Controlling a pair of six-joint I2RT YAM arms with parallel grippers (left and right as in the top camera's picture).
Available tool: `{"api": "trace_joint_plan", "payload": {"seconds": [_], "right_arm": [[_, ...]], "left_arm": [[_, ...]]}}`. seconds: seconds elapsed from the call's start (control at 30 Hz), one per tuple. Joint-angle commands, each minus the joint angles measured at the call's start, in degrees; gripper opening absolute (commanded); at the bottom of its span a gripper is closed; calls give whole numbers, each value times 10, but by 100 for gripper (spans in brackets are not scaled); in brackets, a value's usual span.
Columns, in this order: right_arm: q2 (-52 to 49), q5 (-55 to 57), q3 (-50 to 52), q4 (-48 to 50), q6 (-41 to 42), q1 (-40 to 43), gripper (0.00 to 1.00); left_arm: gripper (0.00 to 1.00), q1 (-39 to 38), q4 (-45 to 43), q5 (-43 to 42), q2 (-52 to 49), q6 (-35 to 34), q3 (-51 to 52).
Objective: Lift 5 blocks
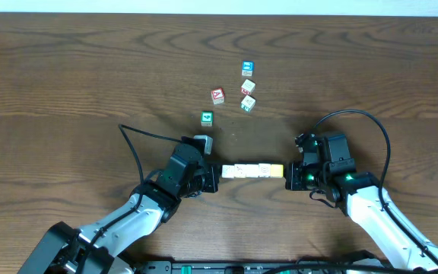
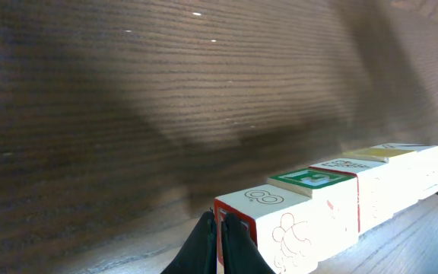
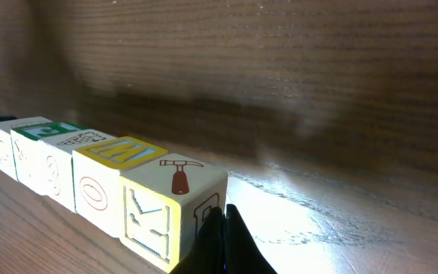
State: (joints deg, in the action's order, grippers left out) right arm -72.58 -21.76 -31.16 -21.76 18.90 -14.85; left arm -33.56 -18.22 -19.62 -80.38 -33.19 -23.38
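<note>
Overhead view: five small wooden alphabet blocks (image 1: 252,170), four cream-faced and one yellow, sit face to face in one straight row. Left gripper (image 1: 217,176), fingers closed together, presses the row's cream end. Right gripper (image 1: 287,175), likewise closed, presses its yellow end. Whether the row rests on the brown wooden table (image 1: 67,76) is unclear.
</note>
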Motion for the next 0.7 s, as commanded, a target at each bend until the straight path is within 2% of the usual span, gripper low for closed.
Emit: {"api": "trace_joint_plan", "payload": {"seconds": [0.0,0.67], "right_arm": [[11,-163,-25,13,-1,-29,1],[11,-163,-25,12,-1,-29,1]], "left_arm": [[7,-23,-22,-113,15,-5,-43],[7,-23,-22,-113,15,-5,-50]]}}
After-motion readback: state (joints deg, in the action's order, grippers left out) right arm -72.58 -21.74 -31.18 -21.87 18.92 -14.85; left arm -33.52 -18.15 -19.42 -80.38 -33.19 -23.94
